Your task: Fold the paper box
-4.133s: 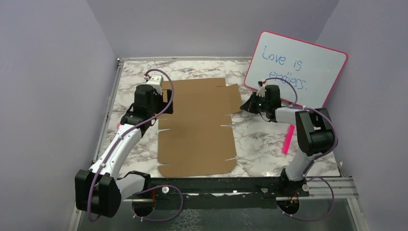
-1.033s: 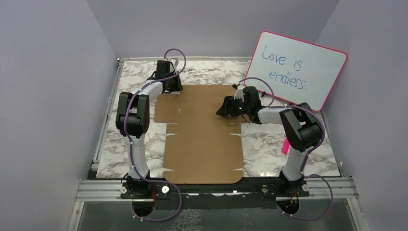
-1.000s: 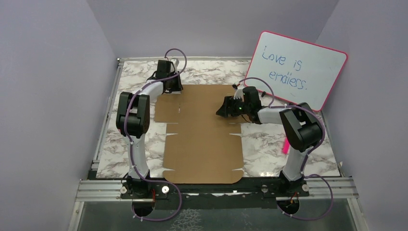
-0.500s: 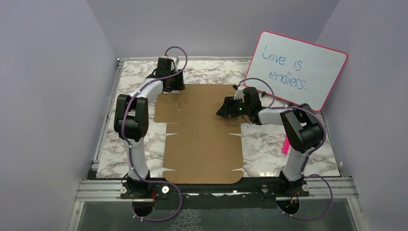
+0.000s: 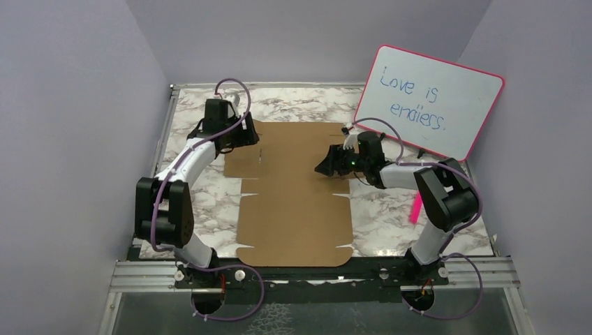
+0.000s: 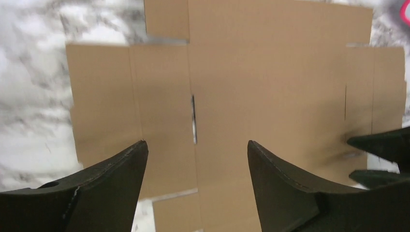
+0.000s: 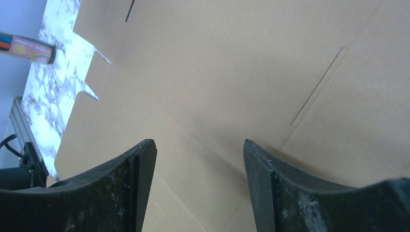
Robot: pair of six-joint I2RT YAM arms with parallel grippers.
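Though flat, paper box [image 5: 293,188] on table [image 5: 391,216]

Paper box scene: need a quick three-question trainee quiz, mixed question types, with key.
1. True or false: the paper box lies as a flat sheet, with no flap raised yet.
2. The left tool and the right tool are both over the far part of the sheet. Which one has cardboard clamped between its fingers? A) left B) right C) neither
3. Fill in: by the robot's own sides, the pink marker lies to the ___ of the box.

Key: 1 true; 2 C; 3 right.
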